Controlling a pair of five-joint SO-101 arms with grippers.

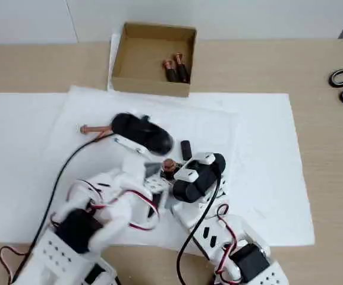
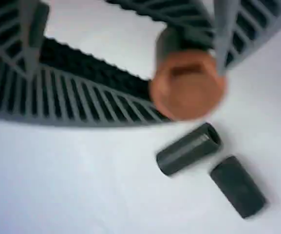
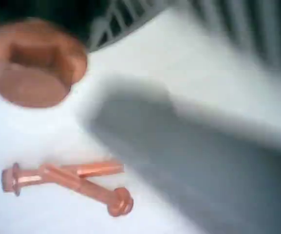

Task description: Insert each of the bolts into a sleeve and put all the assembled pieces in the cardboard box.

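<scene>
1. Copper hex-head bolt [image 1: 169, 166]: held aloft, left gripper [image 2: 191, 68] jaws open around it; right gripper [image 1: 189, 173] holding it.
2. Likely the insertion step; next needs coaxial alignment with a black cylindrical sleeve [image 2: 189, 148].

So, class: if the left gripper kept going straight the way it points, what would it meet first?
Probably the nearer sleeve lying on the paper, just beyond the bolt in the right gripper; depth is hard to judge.
</scene>
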